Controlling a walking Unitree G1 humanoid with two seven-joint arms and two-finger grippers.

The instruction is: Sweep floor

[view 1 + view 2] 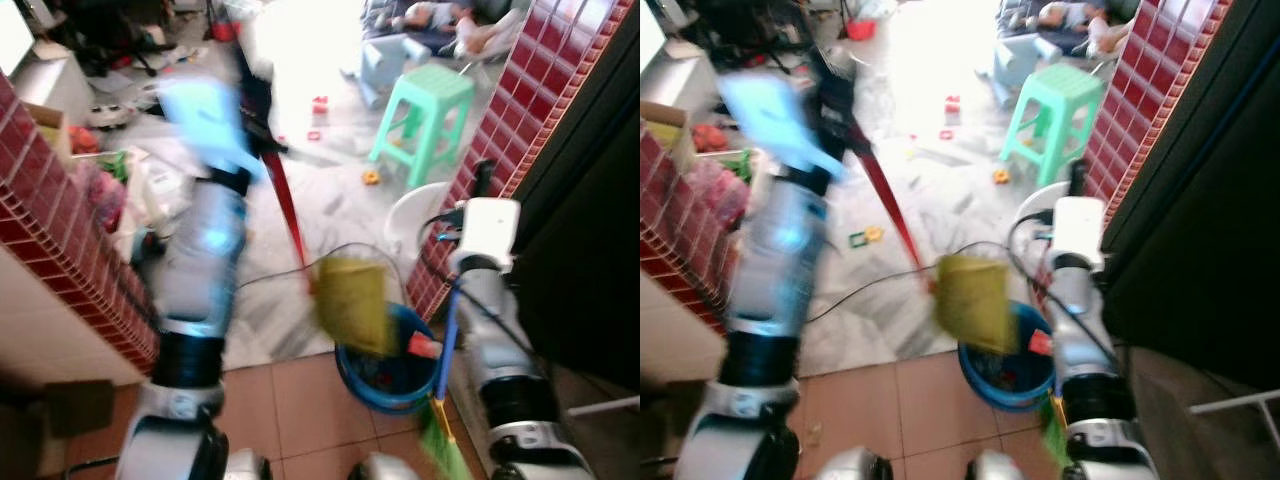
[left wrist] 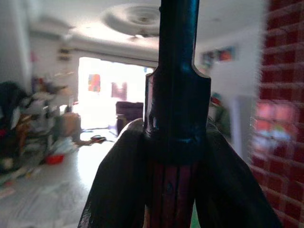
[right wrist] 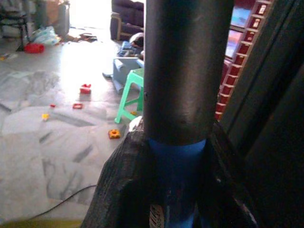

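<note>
Left eye view: the left hand [image 1: 250,95], blurred, is raised high and grips the long red-and-black handle [image 1: 285,205] of a yellow-green dustpan [image 1: 352,303], which hangs over a round blue plastic basin [image 1: 390,375] on the terracotta tile floor [image 1: 290,400]. The right hand [image 1: 484,180] grips the blue handle of a green-bristled broom [image 1: 447,350], bristles down beside the basin. Small red and yellow toys [image 1: 320,105] lie scattered on the grey marble floor [image 1: 330,190] near a mint-green plastic stool [image 1: 425,110], so the sweeping looks far from done.

Right eye view: the same scene, equally blurred.

Left wrist view: the fingers [image 2: 118,185] are clenched round the red shaft.

Right wrist view: the fingers [image 3: 123,185] clasp the blue broom shaft, toys beyond.
</note>
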